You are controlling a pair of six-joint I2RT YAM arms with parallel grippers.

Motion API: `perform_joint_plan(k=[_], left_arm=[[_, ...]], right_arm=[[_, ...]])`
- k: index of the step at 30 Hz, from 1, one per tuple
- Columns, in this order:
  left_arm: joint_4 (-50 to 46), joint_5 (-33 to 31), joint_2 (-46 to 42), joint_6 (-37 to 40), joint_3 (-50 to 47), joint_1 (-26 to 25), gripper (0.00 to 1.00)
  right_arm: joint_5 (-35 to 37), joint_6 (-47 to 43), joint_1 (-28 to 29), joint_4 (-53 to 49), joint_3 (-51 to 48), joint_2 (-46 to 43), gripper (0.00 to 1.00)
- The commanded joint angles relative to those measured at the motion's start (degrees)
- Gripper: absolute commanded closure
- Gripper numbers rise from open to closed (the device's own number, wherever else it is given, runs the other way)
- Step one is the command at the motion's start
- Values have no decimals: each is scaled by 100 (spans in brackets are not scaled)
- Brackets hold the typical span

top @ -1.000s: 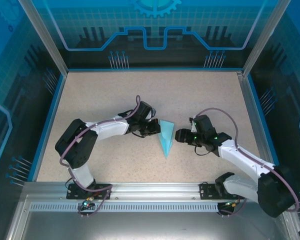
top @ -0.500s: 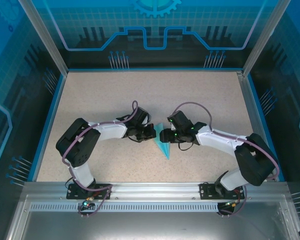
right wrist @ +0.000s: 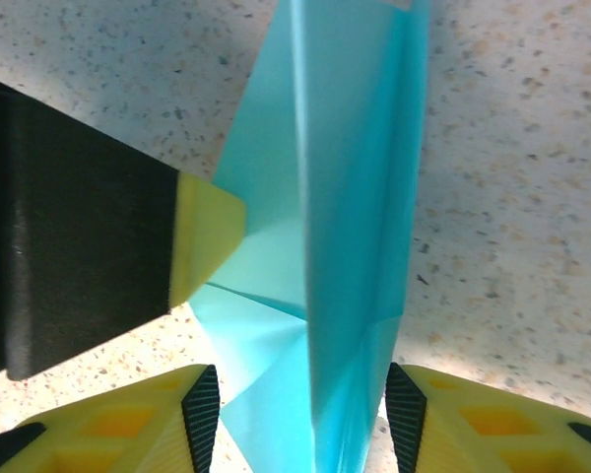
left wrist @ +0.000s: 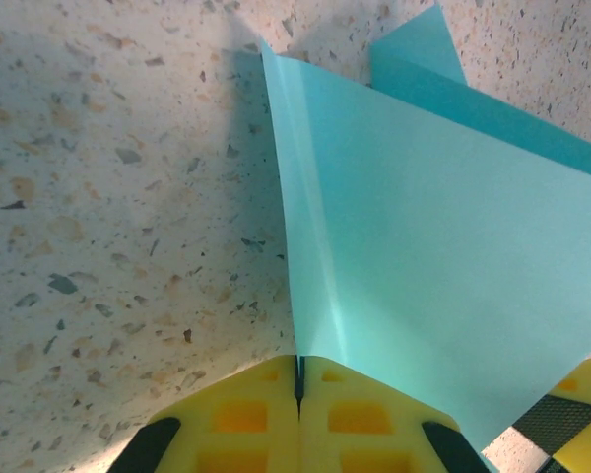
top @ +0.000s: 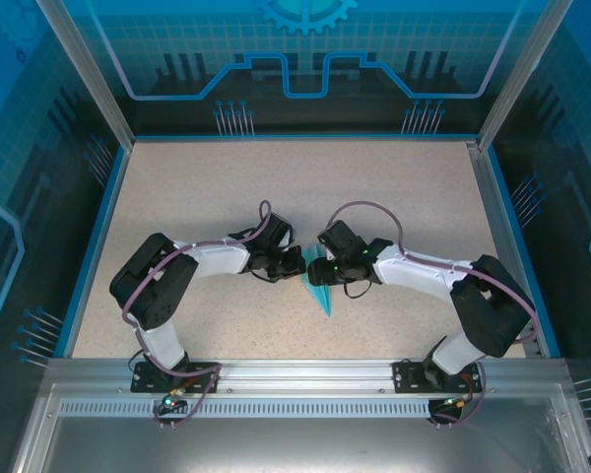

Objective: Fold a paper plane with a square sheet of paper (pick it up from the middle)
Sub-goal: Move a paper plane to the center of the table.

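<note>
from my remote desk: the paper plane (top: 320, 298) lies near the middle of the speckled table (top: 217, 187), its sharp tip pointing toward the arms' bases. both arms meet over its wide end. the left gripper (top: 295, 264) is clenched on the plane. in the left wrist view its yellow fingers (left wrist: 246, 419) press together on a raised crease of the light cyan sheet, and the rest of the fold fans out away from them across the tabletop. the right gripper (top: 322, 268) comes in from the opposite side with its jaws parted. in the right wrist view its two fingers (right wrist: 202, 414) stand on either side of the upright folded layers, and i cannot tell whether the black pads touch the paper. in that same view a yellow fingertip of the left gripper touches the plane's left edge. the plane's tip rests on the table, clear of both grippers.
</note>
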Motion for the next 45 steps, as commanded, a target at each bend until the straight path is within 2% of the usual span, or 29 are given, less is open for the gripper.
perform_joint_plan(k=[1,10,22,32,39,45], left_arm=[[-52,-47,-171,-21,-19,36,100],[-50,-38,-142,-40,4,37,100],[-55,-11,-141,-50,12,34,100],[-71,-8,-134,-40,20,35,100],[-88,-7,-130,-33,37,32,100],[-97,5,-131,-31,46,33,100]], right_arm=[[256,82,102,-272,17,-331,48],[110,327,270,-448,-226,-262,46],[-165,214,448,-290,-166,54,49],[70,166,603,-444,-52,169,52],[188,162,648,-576,116,-6,48],[274,153,710,-627,266,276,49]])
